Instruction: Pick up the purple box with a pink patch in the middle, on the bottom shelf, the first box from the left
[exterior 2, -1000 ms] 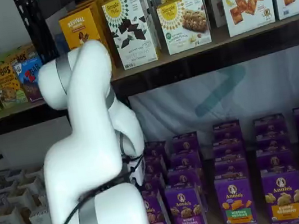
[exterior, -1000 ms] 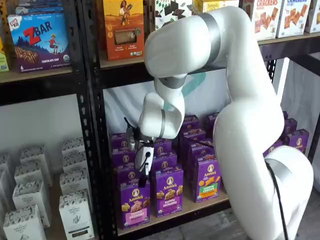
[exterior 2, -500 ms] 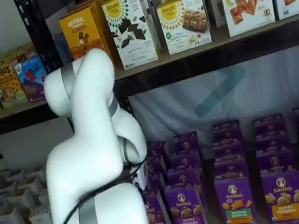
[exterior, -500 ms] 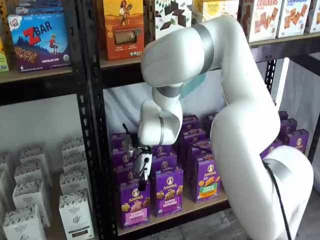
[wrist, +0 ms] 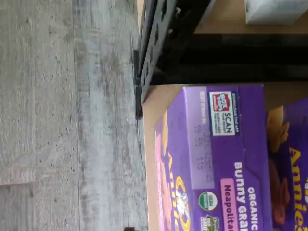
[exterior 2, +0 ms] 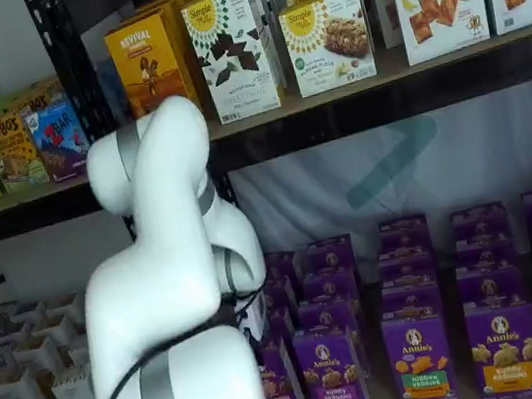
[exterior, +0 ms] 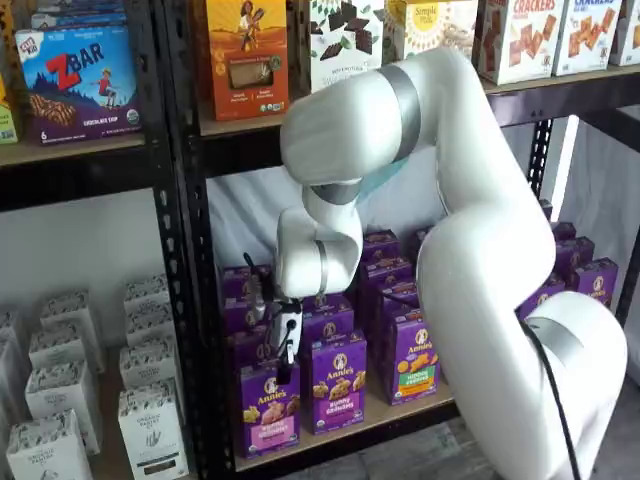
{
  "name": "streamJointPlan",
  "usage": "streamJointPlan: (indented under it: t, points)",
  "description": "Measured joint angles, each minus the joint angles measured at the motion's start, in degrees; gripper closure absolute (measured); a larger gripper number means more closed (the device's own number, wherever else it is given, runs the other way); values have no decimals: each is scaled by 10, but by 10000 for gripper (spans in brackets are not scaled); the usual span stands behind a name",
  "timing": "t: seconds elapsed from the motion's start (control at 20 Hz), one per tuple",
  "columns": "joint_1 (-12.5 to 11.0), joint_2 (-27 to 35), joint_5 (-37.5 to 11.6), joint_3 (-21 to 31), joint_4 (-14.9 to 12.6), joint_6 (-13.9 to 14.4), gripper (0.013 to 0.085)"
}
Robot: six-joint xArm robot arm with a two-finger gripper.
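Observation:
The purple box (exterior: 268,410) with the pink patch stands upright at the front left of the bottom shelf (exterior: 400,412). In a shelf view the arm hides most of the box, and only a pink-patched strip (exterior 2: 278,385) shows. The wrist view shows its purple top and pink band (wrist: 211,159) close up, by the shelf's front edge (wrist: 150,144). My gripper (exterior: 281,370) hangs in front of the box's face. Its black fingers are wide open and hold no box.
More purple Annie's boxes fill the shelf to the right (exterior: 336,385) and behind, one with a green-orange patch (exterior: 415,360). A black rack post (exterior: 190,330) stands just left of the box. White cartons (exterior: 150,420) sit in the left bay. Grey plank floor (wrist: 72,120) lies below.
The arm has shifted slightly left and lower, bringing the gripper further down in front of the pink-patched box. The boxes have not moved.

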Motion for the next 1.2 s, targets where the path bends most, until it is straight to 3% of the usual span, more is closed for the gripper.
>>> streamJointPlan:
  t: [0.05,0.3,0.4,0.6,0.85,1.2]
  points:
    - [-1,3,2,-4,-5,4,130]
    - [-9,26,-4,-24,-91,76,130]
    - [-11,37,1,-35,-110,91,130]
    - [-12,54,32,-63,-116,96,130]
    - [-13,70,51,-84,-163,137,130]
    - [-10,90,68,-107,-197,171,130]
